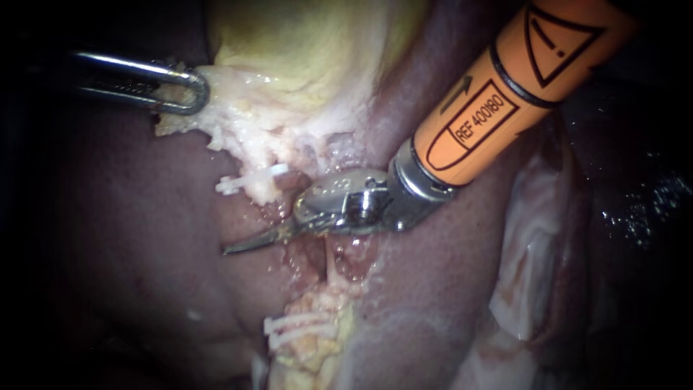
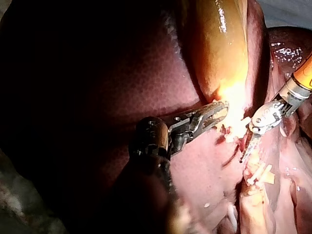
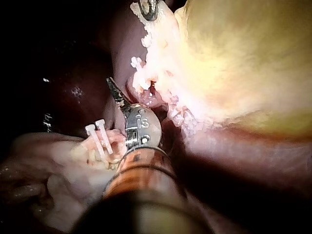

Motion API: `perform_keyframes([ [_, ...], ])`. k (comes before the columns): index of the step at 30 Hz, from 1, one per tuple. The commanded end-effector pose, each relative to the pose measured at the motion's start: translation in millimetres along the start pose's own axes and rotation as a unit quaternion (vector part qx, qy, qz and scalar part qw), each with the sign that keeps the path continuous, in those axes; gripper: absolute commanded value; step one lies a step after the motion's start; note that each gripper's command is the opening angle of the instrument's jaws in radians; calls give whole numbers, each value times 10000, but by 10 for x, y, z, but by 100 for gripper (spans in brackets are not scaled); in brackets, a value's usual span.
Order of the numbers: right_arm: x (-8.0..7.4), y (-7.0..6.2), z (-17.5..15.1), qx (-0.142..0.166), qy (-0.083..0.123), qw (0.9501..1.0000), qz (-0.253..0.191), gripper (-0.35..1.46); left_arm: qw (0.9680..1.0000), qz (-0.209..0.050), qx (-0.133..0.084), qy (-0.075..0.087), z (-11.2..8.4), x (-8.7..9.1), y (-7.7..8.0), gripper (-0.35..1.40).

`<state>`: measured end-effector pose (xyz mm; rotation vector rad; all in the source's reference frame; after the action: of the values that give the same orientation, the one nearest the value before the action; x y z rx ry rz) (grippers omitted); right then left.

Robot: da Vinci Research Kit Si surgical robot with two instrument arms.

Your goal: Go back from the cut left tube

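Right instrument (image 1: 242, 245) (tip closed) lies between clips (image 1: 253, 179); left instrument (image 1: 189, 90) holds gallbladder (image 1: 310, 50).

The right instrument (image 1: 249, 243) has an orange shaft with black outlined markings, a silver wrist and thin dark jaws. The left instrument (image 1: 189, 90), by the gallbladder (image 1: 310, 50), has silvery looped jaws.

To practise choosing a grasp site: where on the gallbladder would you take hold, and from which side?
Grip the pale fringe along the gallbladder's lower edge, coming from the endoscope view's left, as the left instrument does, jaws shut on it. It is thin and ragged, so jaws can likely span it; the yellow body is broad and rounded. Stay above the clip.
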<state>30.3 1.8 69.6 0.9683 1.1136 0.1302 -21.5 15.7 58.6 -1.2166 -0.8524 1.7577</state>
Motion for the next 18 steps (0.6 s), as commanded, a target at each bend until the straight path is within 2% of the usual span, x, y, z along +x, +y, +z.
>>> perform_keyframes([
  [1,0,0,1,2,-6,10000,16,-18,10000,1,-4,-2,0,0,0,-35],
  [2,0,0,2,1,-7,10000,15,29,10000,1,-4,-2,0,0,0,-35],
  [4,1,2,5,-4,9,10000,16,103,10000,1,-5,-2,0,0,0,-35],
  [5,2,3,6,-6,10,10000,17,115,10000,2,-5,-3,0,0,0,-35],
  [7,3,4,8,-8,27,10000,18,126,10000,2,-6,-3,0,0,-1,-35],
  [9,3,4,8,-4,41,10000,16,130,10000,3,-7,-4,-1,0,-1,-35],
  [15,1,1,5,12,35,10000,9,133,10000,4,-10,-6,-2,0,-2,-35],
  [18,-6,-8,-5,-21,39,10000,-10,133,10000,4,-11,-6,-2,0,-2,-35],
])
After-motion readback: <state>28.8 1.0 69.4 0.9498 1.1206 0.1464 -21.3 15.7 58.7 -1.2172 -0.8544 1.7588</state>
